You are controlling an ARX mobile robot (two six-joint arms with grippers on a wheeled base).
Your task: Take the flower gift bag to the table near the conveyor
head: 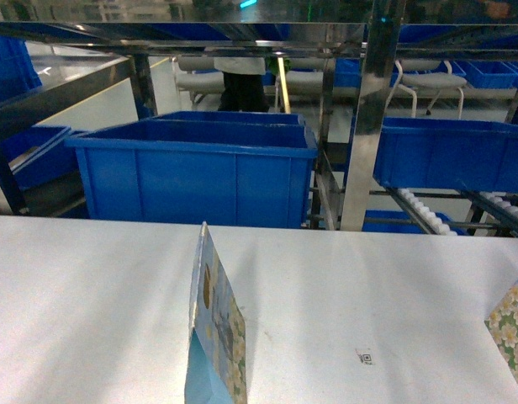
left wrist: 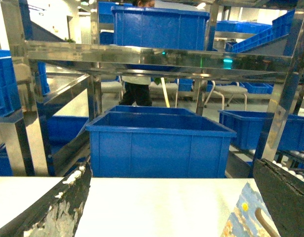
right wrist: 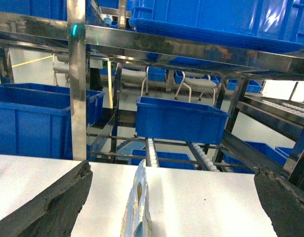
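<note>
Currently the flower gift bag (head: 215, 324), flat and thin, stands edge-on upright on the matte white table (head: 91, 303), well clear of its far edge. Beyond that edge rises the steel conveyor (head: 427, 212) with white rollers and blue bins (head: 196, 172). Left gripper (left wrist: 171, 207) and right gripper (right wrist: 171, 202) fingers are spread, pinching nothing.

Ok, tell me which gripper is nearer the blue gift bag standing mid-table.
Left, probably. From the left gripper the gift bag sits off to the side, by its right-hand finger.
</note>
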